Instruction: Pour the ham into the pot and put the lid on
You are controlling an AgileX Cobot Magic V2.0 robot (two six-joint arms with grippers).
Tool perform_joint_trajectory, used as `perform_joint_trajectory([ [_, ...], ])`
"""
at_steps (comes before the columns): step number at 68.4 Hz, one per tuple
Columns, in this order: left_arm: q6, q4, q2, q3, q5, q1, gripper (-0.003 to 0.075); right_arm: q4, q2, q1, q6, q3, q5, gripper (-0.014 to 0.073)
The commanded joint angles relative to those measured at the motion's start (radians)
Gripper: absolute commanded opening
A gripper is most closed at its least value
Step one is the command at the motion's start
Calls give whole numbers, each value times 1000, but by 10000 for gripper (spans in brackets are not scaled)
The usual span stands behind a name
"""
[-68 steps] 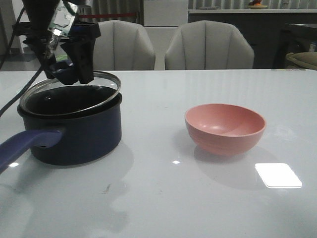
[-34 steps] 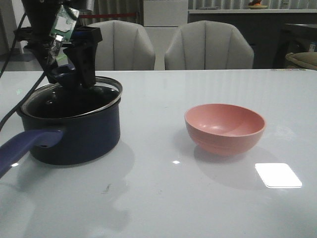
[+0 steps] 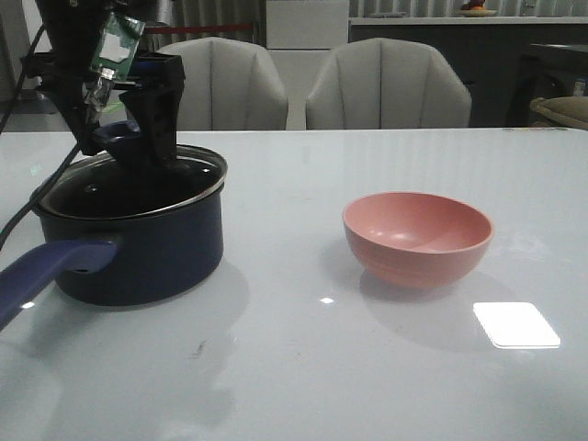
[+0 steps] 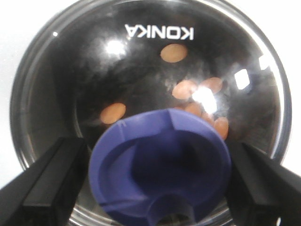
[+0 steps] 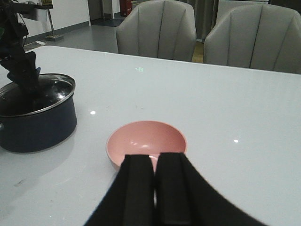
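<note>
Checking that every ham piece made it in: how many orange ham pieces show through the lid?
At least 6 in the pot: one by the logo, one apart, four clustered beside the knob, which may hide more.

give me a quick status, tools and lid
Left tool open around lid knob. Lid seated on pot, ham inside. Right tool shut, empty. Nothing in the way.
</note>
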Motion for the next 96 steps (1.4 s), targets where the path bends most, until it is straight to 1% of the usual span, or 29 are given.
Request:
perform_joint_trajectory([
  [1, -4, 11, -66, -24, 35, -5, 596, 2, 6, 1, -6, -29, -76, 167],
  [51, -4, 32, -133, -22, 35, -5, 596, 2, 6, 1, -6, -29, -76, 167],
  [64, -4, -33, -159, -22, 35, -5, 592, 2, 6, 1, -6, -29, -76, 167],
  [70, -4, -70, -210, -22, 35, -5, 582, 2, 6, 1, -6, -29, -76, 167],
  [82, 18, -73, -361, -1, 33, -5, 582, 2, 6, 1, -6, -29, -76, 167],
  [88, 26, -71, -448, 47, 11, -5, 582, 2, 6, 1, -6, -29, -76, 167],
  [96, 26, -71, -594, 158, -61, -5, 582, 2, 6, 1, -6, -29, -76, 167],
])
